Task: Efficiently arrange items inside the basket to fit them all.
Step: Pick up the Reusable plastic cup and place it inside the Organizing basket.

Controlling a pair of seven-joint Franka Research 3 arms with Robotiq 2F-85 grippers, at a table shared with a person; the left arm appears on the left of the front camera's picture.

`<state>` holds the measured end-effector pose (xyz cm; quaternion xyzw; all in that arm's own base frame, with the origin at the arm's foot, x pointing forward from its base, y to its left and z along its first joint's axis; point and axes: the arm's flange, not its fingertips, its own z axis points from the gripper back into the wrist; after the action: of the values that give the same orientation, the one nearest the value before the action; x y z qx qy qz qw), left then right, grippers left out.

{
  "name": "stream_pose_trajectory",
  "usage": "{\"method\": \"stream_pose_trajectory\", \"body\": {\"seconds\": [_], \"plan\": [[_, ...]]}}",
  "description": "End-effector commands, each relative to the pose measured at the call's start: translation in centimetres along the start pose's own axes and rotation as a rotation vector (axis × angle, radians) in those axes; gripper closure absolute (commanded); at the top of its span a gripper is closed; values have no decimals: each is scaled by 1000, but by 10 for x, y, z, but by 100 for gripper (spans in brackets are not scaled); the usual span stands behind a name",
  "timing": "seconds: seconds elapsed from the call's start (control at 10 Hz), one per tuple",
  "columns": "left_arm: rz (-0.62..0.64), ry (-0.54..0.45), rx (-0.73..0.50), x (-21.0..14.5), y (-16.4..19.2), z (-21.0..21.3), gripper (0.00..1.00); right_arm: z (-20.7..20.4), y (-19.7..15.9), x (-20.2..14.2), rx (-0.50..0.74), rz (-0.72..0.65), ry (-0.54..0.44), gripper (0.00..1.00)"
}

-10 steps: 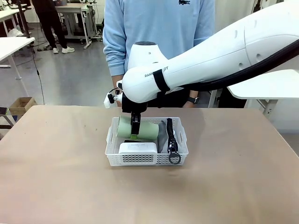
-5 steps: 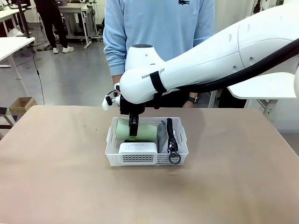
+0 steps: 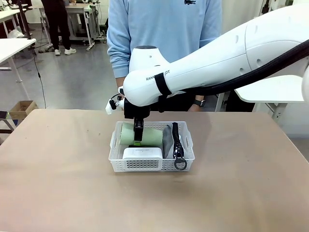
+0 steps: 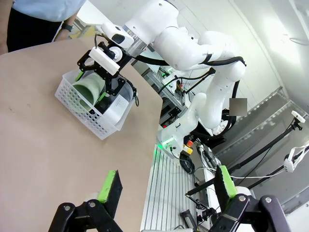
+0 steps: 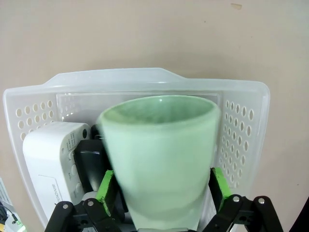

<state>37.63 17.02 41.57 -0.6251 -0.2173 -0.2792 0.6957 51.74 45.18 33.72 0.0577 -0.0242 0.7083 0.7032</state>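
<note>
White perforated basket [image 3: 151, 164] sits mid-table [image 3: 58, 183], long side running L–R in front view, just ahead of the person in a blue sweatshirt [image 3: 164, 34] at the far edge.

Pale green cup [image 3: 150, 135] lies on its side in the basket's far half, long axis across the basket, L–R. Front view doesn't make clear which end is the mouth. Right wrist view: open mouth of cup [image 5: 159, 159] faces toward the cam, near the basket's end wall, base end down near the fingers.

R gripper [image 3: 138, 139] comes straight down from above, fingers either side of the cup body; green pads [image 5: 105, 186] sit right at the cup's sides in wrist view. Jaws closed onto the cup, gripping it across its width. Cup is low in the basket; can't tell if it rests on the things below.

Small white boxy device [image 3: 142, 153] against the near wall, left-centre, long axis L–R, just in front of the cup. Black stapler [image 5: 91, 166] partly visible under/beside the cup next to the white device, mostly hidden.

Grey pouch [image 3: 167, 140] at the basket's right end, standing on edge, long axis near–far. Black strap [image 3: 177, 142] runs along it, its ring hanging over the near rim.

L gripper [image 4: 166, 186] well away from the basket, above table edge, fingers spread wide, nothing btw them.
</note>
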Motion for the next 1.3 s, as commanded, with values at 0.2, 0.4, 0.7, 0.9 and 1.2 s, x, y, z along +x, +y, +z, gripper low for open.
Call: {"method": "stream_pose_trajectory", "body": {"seconds": [0.2, 0.4, 0.7, 0.9, 1.2], "plan": [[-6, 0, 4, 0, -1, -2, 0, 3, 0, 6, -35, -20, 52, 0], [-6, 0, 4, 0, -1, -2, 0, 3, 2, 4, -36, -20, 44, 0], [-6, 0, 4, 0, -1, -2, 0, 19, 7, -10, -53, -25, -7, 0], [-6, 0, 4, 0, -1, -2, 0, 65, 23, -46, -85, -73, -107, 0], [-6, 0, 4, 0, -1, -2, 0, 129, 29, -132, 14, -253, -399, 0]]}}
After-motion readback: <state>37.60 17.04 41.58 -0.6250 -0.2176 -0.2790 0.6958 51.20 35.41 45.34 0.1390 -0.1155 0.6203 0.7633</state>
